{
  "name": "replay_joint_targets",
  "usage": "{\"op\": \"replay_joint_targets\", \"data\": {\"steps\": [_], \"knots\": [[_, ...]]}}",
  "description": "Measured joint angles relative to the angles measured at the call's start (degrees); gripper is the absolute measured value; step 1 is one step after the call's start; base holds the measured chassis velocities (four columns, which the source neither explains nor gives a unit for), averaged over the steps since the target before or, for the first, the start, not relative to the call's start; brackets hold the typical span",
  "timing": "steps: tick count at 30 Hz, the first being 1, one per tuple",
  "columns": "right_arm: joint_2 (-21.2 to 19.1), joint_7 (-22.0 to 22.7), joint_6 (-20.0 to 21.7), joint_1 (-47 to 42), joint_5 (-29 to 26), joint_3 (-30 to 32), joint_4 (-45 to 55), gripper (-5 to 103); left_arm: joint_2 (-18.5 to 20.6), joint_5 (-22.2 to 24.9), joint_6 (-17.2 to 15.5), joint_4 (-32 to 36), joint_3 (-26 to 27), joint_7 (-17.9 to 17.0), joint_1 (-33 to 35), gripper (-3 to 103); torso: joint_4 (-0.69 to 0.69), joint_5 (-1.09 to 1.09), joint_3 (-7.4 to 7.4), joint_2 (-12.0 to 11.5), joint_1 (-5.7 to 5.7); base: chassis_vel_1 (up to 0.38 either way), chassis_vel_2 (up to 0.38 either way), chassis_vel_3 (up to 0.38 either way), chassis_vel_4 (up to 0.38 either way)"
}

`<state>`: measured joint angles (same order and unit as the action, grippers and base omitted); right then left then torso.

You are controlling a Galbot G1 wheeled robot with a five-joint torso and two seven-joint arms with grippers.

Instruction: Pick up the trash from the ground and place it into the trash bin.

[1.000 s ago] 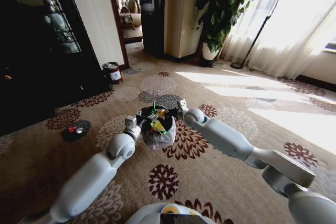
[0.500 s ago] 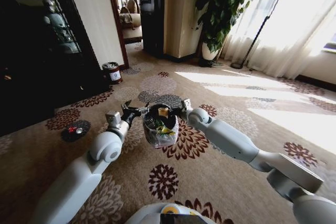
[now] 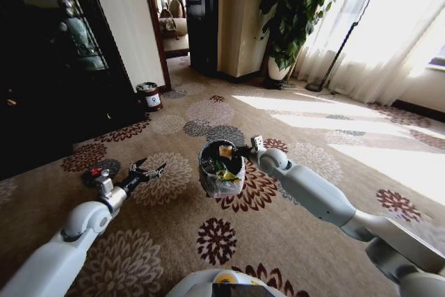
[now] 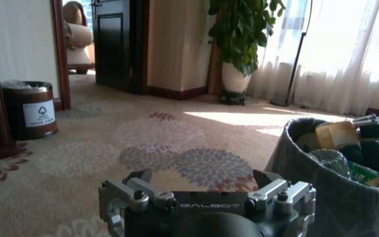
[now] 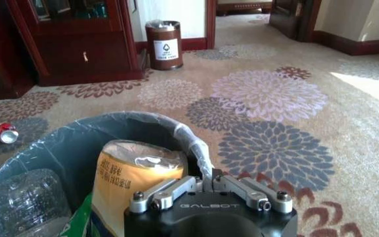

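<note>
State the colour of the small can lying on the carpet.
Red with a silver end, the small can on the patterned carpet; clearest in the right wrist view.

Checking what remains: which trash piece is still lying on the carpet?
The red can, on its side on a dark carpet flower; the other pieces sit inside the trash bin.

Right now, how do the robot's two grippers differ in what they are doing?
The right gripper is clamped on the rim of the trash bin, holding it off the carpet; the left gripper is open, empty, out to the bin's left, near the red can lying on the carpet. Both hang above the carpet.
</note>
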<state>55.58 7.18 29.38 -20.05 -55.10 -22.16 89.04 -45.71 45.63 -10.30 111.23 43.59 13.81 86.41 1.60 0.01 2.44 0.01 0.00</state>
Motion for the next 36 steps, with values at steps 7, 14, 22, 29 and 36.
{"op": "replay_joint_targets", "data": {"steps": [7,14,22,29,36], "knots": [[-2.19,0.01,0.0,-1.63,0.3,0.91,1.71,1,0.94,0.08,4.16,-1.25,0.09,1.09,3.11,100,0.01,-0.01,0.0,0.0,0.0,0.075,0.077,-0.085,-0.07],[-3.03,1.0,0.0,-3.03,0.38,1.2,4.07,1,0.84,0.02,4.28,-1.11,-0.5,1.05,2.52,100,0.02,0.0,0.01,0.0,0.0,0.207,0.207,-0.229,-0.206],[-4.57,1.82,0.01,-4.39,0.26,1.48,6.62,1,0.07,-0.16,4.27,-2.76,-1.02,1.0,2.11,100,0.03,0.03,0.01,-0.01,0.0,0.304,0.298,-0.293,-0.283],[-5.28,2.86,0.08,-6.09,0.13,1.87,9.03,1,-1.9,-1.74,4.77,-6.29,-1.81,1.61,1.73,100,0.01,0.02,0.01,-0.01,0.0,0.302,0.28,-0.297,-0.282],[-5.95,3.51,0.14,-8.11,0.06,2.18,11.68,1,-4.09,-3.77,6.04,-7.18,-2.33,2.54,4.37,100,0.03,0.01,0.01,-0.01,0.0,0.284,0.282,-0.28,-0.283]]}}
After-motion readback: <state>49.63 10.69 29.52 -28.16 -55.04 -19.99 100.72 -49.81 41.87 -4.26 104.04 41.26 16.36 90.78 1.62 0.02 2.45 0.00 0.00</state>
